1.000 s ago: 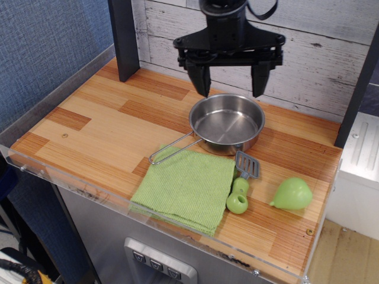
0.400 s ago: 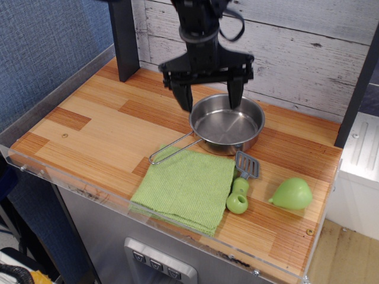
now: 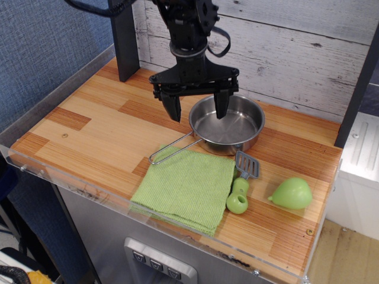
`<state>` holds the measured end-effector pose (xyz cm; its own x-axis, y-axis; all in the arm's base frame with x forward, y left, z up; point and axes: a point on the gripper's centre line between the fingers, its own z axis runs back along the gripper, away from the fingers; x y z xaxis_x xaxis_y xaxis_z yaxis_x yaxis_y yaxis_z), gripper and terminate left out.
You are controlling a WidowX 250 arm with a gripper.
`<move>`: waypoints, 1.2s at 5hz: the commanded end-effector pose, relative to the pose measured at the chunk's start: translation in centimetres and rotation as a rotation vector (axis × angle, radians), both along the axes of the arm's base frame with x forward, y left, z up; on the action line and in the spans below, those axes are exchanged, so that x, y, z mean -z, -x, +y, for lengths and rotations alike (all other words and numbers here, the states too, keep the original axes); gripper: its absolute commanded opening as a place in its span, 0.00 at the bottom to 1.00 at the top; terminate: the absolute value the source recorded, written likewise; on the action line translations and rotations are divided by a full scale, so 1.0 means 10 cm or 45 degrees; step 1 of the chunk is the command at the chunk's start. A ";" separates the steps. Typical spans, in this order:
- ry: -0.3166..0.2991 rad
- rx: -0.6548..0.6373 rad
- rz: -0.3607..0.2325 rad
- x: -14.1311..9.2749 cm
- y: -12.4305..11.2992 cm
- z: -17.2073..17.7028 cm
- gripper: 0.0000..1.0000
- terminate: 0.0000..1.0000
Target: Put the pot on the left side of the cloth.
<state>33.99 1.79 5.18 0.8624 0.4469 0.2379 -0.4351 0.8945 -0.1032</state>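
Pot (image 3: 228,126) handle points front-left onto cloth (image 3: 186,188); gripper (image 3: 198,108) wide open, empty, straddling pot's left rim.

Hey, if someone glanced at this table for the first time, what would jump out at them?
The black end effector hangs open over the left rim of the shiny pot at the back of the table. In front lies the green cloth, the pot's wire handle reaching its back corner. A green pear toy sits at right.

The pot (image 3: 227,125) is shiny steel, round and shallow, standing upright behind the cloth (image 3: 186,187). Its thin wire handle reaches onto the flat green cloth's far corner.
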 end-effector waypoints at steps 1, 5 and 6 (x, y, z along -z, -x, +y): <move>-0.031 -0.042 -0.016 0.05 0.04 0.19 1.00 0.00; -0.071 -0.043 0.008 0.25 0.10 0.14 0.00 0.00; -0.064 -0.029 0.015 0.27 0.12 0.11 0.00 0.00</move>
